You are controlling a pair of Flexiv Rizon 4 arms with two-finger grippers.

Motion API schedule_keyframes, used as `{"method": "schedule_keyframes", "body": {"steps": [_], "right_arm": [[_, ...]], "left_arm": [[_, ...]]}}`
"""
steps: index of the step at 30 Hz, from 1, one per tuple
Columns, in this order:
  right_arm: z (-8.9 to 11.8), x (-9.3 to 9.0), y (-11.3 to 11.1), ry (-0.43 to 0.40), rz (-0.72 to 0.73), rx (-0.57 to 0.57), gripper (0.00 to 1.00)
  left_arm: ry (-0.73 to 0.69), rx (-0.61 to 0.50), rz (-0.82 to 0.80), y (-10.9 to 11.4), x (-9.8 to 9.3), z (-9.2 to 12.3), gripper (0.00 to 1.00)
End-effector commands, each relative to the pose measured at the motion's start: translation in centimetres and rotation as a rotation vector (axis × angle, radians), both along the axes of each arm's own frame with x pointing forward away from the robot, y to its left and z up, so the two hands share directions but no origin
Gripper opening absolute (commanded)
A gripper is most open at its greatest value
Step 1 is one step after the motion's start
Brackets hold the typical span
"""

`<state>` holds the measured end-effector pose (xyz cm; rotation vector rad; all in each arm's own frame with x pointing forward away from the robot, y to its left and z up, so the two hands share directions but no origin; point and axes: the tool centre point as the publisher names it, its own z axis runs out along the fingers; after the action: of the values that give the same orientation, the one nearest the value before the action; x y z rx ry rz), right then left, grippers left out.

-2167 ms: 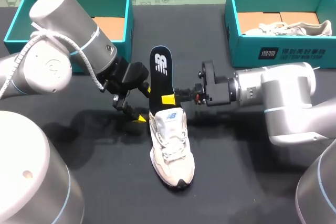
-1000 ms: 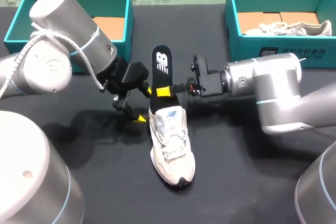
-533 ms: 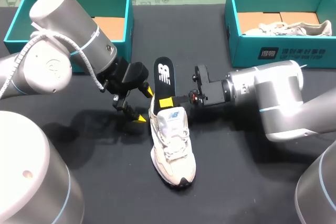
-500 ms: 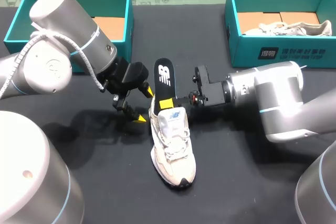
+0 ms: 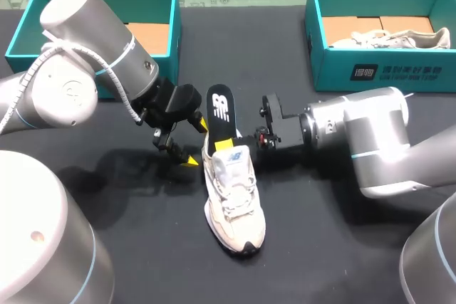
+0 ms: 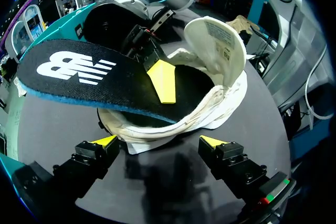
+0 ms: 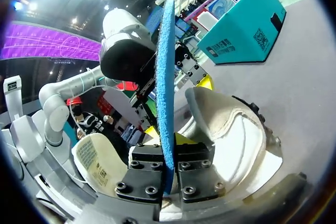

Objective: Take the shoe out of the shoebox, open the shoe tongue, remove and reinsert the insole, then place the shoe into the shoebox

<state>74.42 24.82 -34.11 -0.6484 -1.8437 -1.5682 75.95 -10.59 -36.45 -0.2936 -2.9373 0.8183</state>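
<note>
White logo letters mark the black insole (image 5: 221, 107) at the table's centre, a black printed label fronts the shoebox (image 5: 388, 70) at two o'clock, and print too small to read covers the tongue (image 6: 220, 34).

Black matte tabletop (image 5: 320, 247) is filling the head view from 3 through 6 to 9 o'clock. Its far edge is running straight across near 12 o'clock. Lighting is reading as soft. A diffuse shadow (image 5: 121, 169) is lying on the top at about 9 o'clock, and a fainter shadow is sitting at about 3 o'clock. In the left wrist view the surface is showing a dull sheen. In the right wrist view it is catching more light.
</note>
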Motion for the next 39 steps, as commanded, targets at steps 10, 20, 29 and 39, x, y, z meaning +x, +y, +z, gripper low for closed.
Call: {"method": "schedule_keyframes", "body": {"steps": [10, 20, 29, 39], "right_arm": [[1.5, 0.4, 0.4, -0.041, 0.015, -0.024, 0.31], [2.7, 0.7, 0.3, -0.089, 0.028, -0.027, 0.31], [3.7, 1.8, 0.4, -0.119, 0.044, -0.037, 0.28], [3.9, 3.3, 0.2, -0.118, 0.047, -0.041, 0.0]], "left_arm": [[0.0, 0.001, -0.001, 0.0, 0.0, 0.0, 1.0], [0.0, 0.001, -0.001, 0.0, 0.0, 0.0, 1.0], [0.0, 0.001, -0.001, 0.0, 0.0, 0.0, 1.0], [0.0, 0.001, -0.001, 0.0, 0.0, 0.0, 1.0]]}}
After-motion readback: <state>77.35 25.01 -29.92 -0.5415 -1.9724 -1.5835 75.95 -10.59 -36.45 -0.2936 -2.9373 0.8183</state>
